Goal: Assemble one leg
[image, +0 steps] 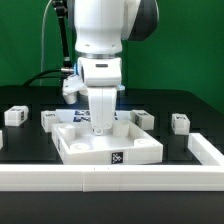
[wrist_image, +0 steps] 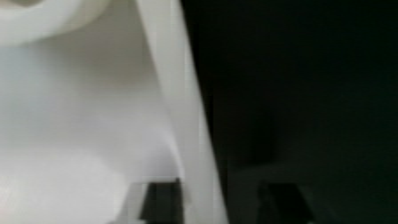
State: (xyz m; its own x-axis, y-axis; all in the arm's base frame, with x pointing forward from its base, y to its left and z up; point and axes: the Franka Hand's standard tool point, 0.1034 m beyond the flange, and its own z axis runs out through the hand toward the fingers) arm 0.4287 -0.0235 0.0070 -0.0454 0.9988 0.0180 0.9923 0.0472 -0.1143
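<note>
The large flat white panel [image: 108,146] lies at the middle of the black table, with a marker tag on its near side. My gripper [image: 103,126] is down at the panel's far edge. In the wrist view the panel [wrist_image: 80,120] fills one side, with a round corner socket [wrist_image: 45,25]. Its edge wall [wrist_image: 183,120] runs between my two dark fingertips [wrist_image: 164,203]. The fingers stand apart with a gap beside the wall, so the gripper is open and holds nothing. Small white legs with tags stand on the table: two at the exterior view's left [image: 13,116] [image: 48,119], one at its right [image: 179,122].
Another small white block [image: 143,118] stands just behind the panel's right corner. A white rail [image: 110,181] runs along the front of the table and turns up the exterior view's right side [image: 205,148]. Black cables hang behind the arm.
</note>
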